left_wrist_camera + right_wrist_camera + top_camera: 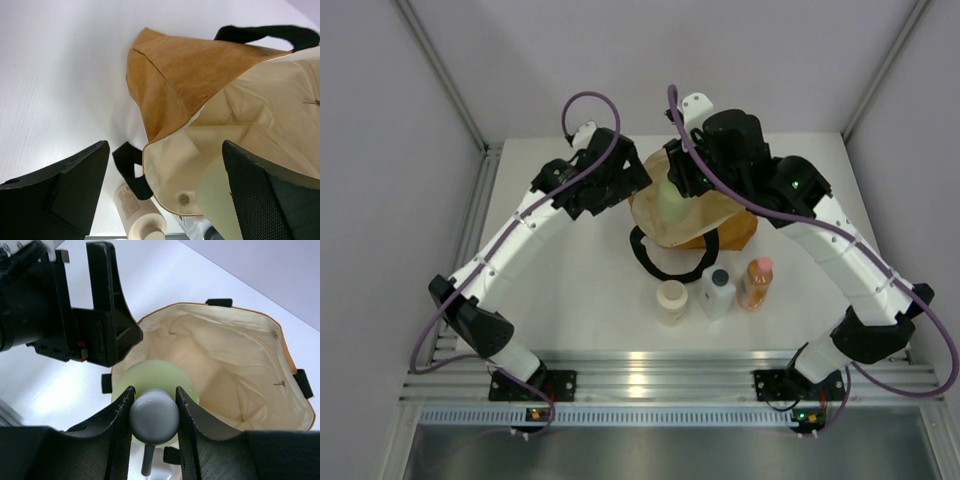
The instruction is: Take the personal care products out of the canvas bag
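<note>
The white desk carries the canvas bag and, near it, a row: cream bottle, white bottle, orange bottle

A robotics lab test cell was indicated. A white table was enclosed by plain pale wall panels held in aluminium frame posts. A left arm and a right arm were seen bolted to a slotted aluminium rail at the near edge, and purple cables were looped along them.
</note>
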